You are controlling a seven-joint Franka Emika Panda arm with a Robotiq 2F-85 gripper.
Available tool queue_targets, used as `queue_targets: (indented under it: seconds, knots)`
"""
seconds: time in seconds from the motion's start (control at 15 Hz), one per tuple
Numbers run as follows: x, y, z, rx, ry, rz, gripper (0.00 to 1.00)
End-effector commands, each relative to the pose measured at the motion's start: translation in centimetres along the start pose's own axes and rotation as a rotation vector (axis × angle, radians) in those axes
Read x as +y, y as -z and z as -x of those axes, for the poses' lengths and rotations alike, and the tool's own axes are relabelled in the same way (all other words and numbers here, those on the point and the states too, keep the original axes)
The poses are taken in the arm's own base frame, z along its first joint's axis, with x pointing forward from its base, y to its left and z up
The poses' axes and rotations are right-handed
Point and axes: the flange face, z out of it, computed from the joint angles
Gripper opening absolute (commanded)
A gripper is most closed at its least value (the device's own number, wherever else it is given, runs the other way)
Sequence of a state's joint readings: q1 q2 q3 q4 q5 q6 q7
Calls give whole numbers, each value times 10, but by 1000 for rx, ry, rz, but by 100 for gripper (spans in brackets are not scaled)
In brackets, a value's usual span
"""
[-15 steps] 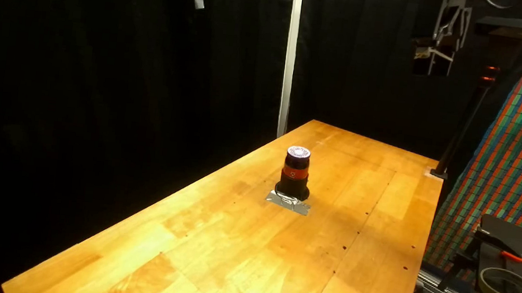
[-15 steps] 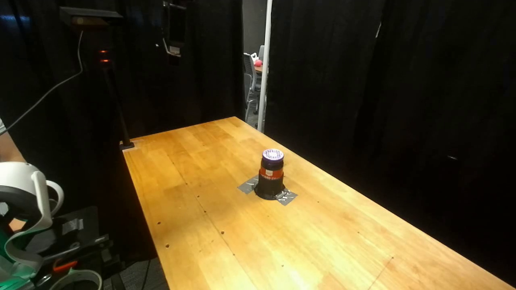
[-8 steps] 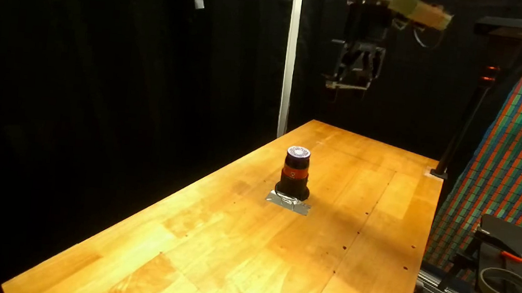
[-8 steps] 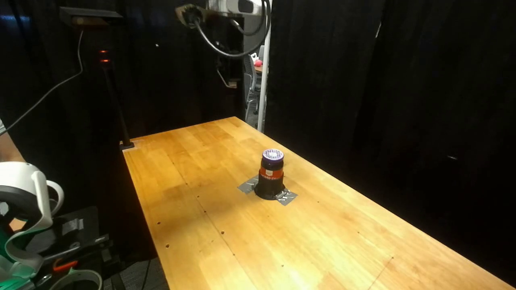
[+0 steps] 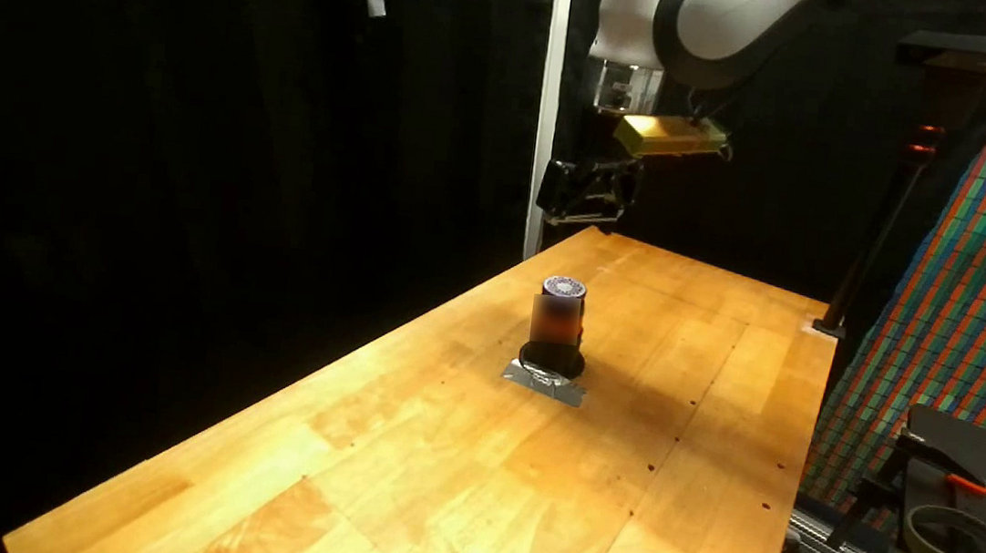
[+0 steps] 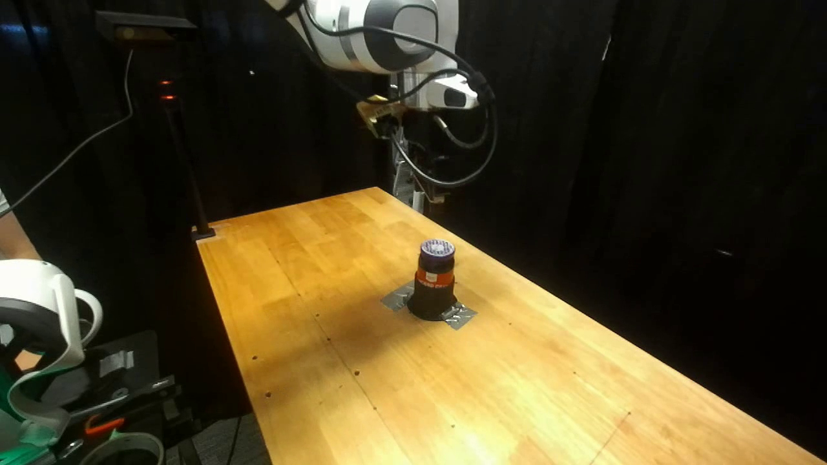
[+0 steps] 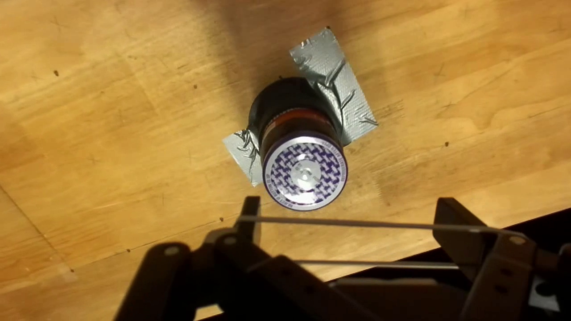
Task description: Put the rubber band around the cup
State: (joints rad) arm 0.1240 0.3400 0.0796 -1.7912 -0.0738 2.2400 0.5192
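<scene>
The thin, pale rubber band [image 7: 357, 223] is on the black two-fingered hand [image 7: 349, 209] and not yet around the short, cylindrical, purple-topped cup [image 6: 436, 266], dark with orange-red round its middle, so I judge the loading done and the placing left. The hand's fingers [image 7: 252, 206] are spread wide with nothing gripped between them, the rubber band stretched across the gap. The hand hangs higher than the cup and apart from it. The cup stands upright in a flared black round base [image 6: 431, 302] on the honey-coloured wooden worktop [image 6: 549, 387]. What remains, in my judgement, is centring the rubber band over the cup, lowering it round the sides, then slipping it off the fingers.

Counted: one cup, one base, one rubber band showing as two strands, one hand with two fingers, and two crinkled strips of silver duct tape [image 7: 350, 102] overlapping the base.
</scene>
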Motion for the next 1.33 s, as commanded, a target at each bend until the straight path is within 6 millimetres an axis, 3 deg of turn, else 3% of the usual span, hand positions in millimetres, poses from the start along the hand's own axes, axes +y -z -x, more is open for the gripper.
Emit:
queue_targets:
  seconds: [0.0,0.6,1.27]
  knots:
    - [-3,-26,-27,58,-52,6,100]
    - [16,-97,-43,65,-126,51,100]
    - [20,-129,-39,72,-156,53,100]
